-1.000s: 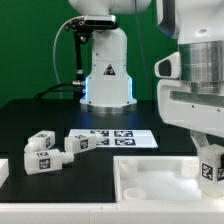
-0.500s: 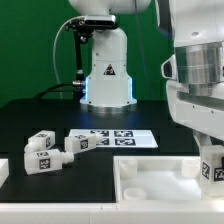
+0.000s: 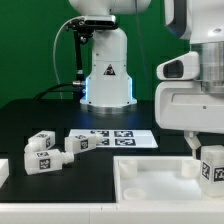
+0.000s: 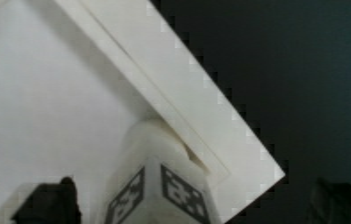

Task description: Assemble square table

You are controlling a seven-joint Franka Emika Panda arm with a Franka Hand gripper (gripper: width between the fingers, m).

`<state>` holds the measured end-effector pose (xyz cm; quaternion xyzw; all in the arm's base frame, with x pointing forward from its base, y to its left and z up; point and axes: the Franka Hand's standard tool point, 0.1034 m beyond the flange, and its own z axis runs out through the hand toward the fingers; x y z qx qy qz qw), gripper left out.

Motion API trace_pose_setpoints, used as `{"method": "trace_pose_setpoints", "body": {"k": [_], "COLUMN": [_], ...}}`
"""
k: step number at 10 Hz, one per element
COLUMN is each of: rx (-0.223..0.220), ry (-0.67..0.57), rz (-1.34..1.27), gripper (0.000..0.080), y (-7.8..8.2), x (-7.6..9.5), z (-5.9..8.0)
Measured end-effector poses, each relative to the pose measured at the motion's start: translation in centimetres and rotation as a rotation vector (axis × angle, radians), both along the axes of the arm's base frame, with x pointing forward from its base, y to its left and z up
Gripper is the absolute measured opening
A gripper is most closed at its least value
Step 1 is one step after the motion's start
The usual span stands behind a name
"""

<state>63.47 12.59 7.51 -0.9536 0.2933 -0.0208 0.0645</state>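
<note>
The white square slab (image 3: 150, 178) lies at the front of the exterior view. One white tagged leg (image 3: 213, 166) stands upright at its corner on the exterior view's right. My gripper (image 3: 210, 150) hangs over this leg with its fingers (image 3: 190, 146) on either side and a gap showing, so it is open. In the wrist view the leg (image 4: 161, 188) stands between the dark fingertips (image 4: 49, 203) by the slab's edge (image 4: 83, 100). Three loose legs (image 3: 40, 140) (image 3: 82, 143) (image 3: 39, 160) lie on the exterior view's left.
The marker board (image 3: 118, 137) lies on the black table behind the slab. The arm's white base (image 3: 106, 70) stands at the back. A white piece (image 3: 3, 172) shows at the edge on the exterior view's left.
The hand has turned about its wrist over the leg and now shows its broad side, with one finger visible beside the leg. The leg and slab have stayed in place.
</note>
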Motion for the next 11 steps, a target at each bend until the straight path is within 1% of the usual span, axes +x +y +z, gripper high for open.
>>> {"method": "trace_pose_setpoints", "body": {"k": [1, 2, 3, 4, 5, 6, 7, 8, 9, 10, 11], "rx": [-0.015, -0.056, -0.081, -0.113, -0.12, -0.121, -0.119, -0.118, -0.118, -0.11, -0.104], "ry": [-0.014, -0.042, -0.061, -0.077, -0.081, -0.083, -0.082, -0.081, -0.081, -0.077, -0.07], "rz": [0.113, 0.349, 0.484, 0.688, 0.779, 0.796, 0.779, 0.764, 0.765, 0.705, 0.631], "gripper": [0.0649, 0.0649, 0.0649, 0.0649, 0.0649, 0.0649, 0.0521, 0.0521, 0.0381, 0.0285, 0.0285], "y": [-0.3, -1.5, -2.0, -2.1, -2.3, -2.4, -2.3, -2.3, -2.4, -2.3, -2.3], "x": [0.1, 0.5, 0.9, 1.1, 1.0, 1.1, 1.1, 1.1, 1.1, 1.0, 1.0], "z": [0.0, 0.2, 0.5, 0.6, 0.4, 0.4, 0.4, 0.4, 0.4, 0.4, 0.4]}}
